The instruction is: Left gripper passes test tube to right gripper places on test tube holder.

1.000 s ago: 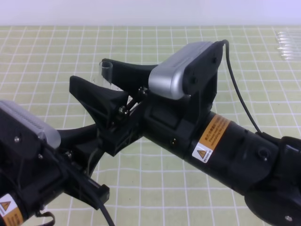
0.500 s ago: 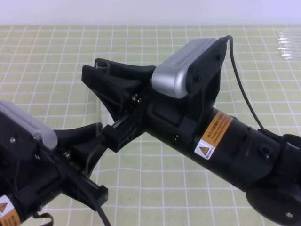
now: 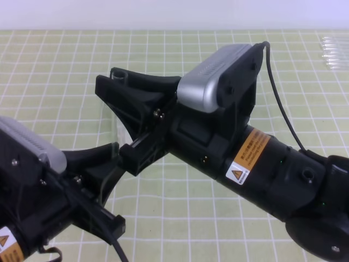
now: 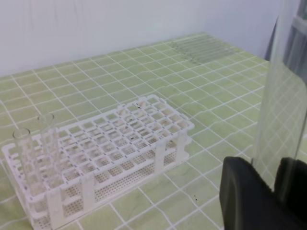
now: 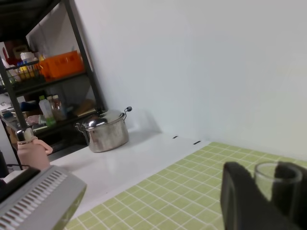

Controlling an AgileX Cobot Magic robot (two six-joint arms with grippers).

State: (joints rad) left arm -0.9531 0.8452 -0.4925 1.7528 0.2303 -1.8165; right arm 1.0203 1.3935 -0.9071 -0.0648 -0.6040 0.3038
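I see the test tube (image 4: 280, 96) held upright above the green grid mat (image 3: 65, 65), clear of the test tube holder (image 4: 103, 158), which sits on the mat below and to the left in my left wrist view. My right gripper (image 3: 117, 87) is clenched around the tube near its open rim (image 5: 278, 175), black fingers on both sides. My left gripper (image 4: 268, 187) grasps the same tube lower down, its two black pads (image 4: 244, 191) pressed either side. Two other clear tubes (image 4: 36, 148) stand in the holder's left end. More spare tubes (image 3: 332, 52) lie far right of the holder, near the mat's edge.
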